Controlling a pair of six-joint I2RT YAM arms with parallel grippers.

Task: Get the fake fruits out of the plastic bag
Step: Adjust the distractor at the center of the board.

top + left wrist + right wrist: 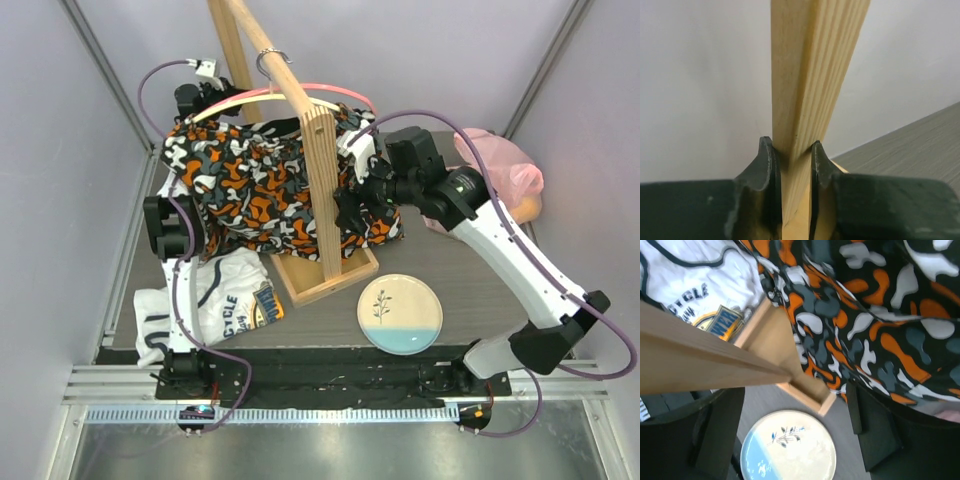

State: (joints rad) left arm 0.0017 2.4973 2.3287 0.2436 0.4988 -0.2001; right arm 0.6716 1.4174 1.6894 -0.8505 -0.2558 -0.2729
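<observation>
The pink plastic bag (503, 160) lies crumpled at the far right of the table, behind my right arm. The fake fruits are hidden inside it; only a tan lump (528, 208) shows at its lower edge. My right gripper (350, 195) is open and empty, well left of the bag, by the wooden rack's end post (322, 190) and the patterned garment (260, 190). In the right wrist view its fingers (715, 430) stand wide apart above the plate. My left gripper (792, 150) is shut on a wooden rack post (812, 75), at the far left (215, 95).
The wooden rack's base (330, 280) sits mid-table, with pink and yellow hangers (330, 92) on its bar. The cream-and-blue plate (400, 315) is near the front and also shows in the right wrist view (790, 450). A white T-shirt (215, 300) lies at the front left.
</observation>
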